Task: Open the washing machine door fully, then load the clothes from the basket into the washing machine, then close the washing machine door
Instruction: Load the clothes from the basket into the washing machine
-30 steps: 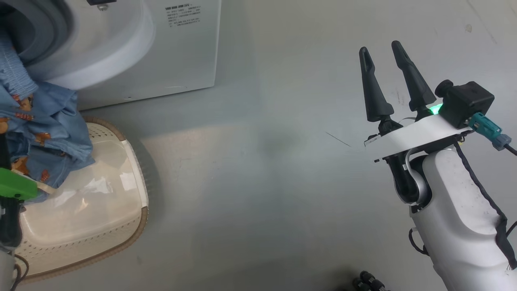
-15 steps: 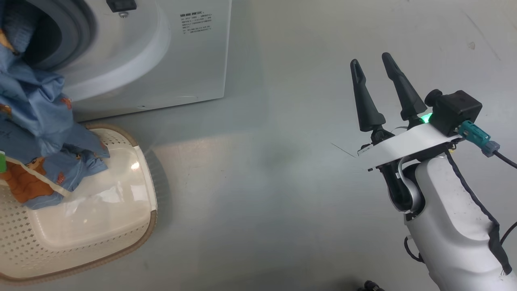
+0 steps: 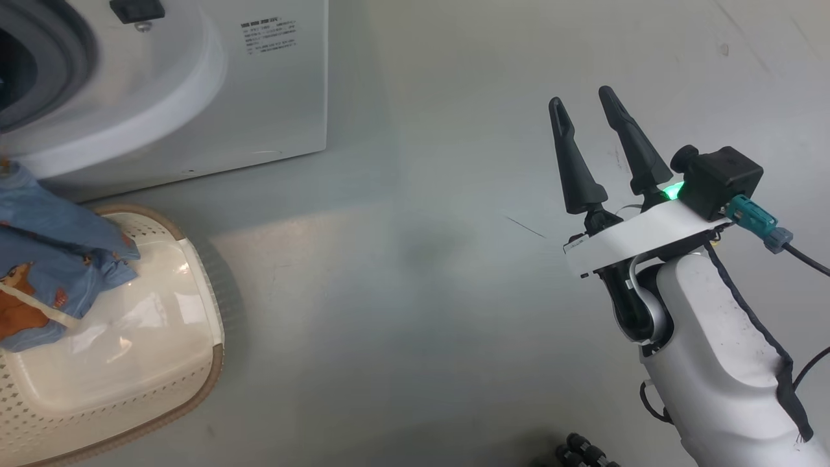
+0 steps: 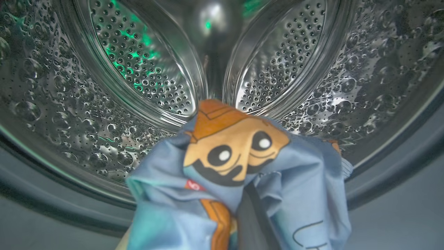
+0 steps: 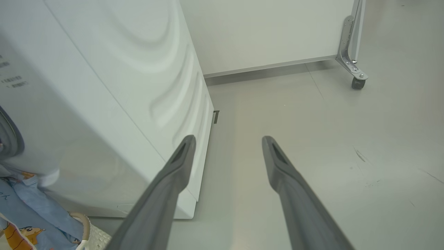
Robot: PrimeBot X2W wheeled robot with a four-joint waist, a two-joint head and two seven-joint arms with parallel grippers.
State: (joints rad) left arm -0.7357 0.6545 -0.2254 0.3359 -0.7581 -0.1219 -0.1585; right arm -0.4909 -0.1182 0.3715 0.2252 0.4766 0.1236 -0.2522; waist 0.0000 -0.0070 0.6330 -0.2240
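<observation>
Pinching the clothes (image 4: 236,156) tight in the left gripper (image 4: 252,215), with blue fabric and an orange cartoon face bunched over the fingers and hiding all but one dark strip. Just beyond that bundle, the perforated steel drum (image 4: 138,73) of the washing machine (image 3: 259,97), seen from its mouth, with green glints on the metal. In the head view, more of the same blue cloth at the left edge, hanging below the machine's opening with its grey seal (image 3: 68,58) and draped into the basket (image 3: 217,360). Basket down on the floor (image 3: 421,272), just in front of the machine. Well apart, off to the right, the right gripper (image 3: 581,100), spread wide and gripping nothing, fingers aimed past the machine's white side panel at bare floor. Farther back in the right wrist view, a pale wall panel (image 5: 263,31) with a metal bracket and a small caster (image 5: 356,83).
</observation>
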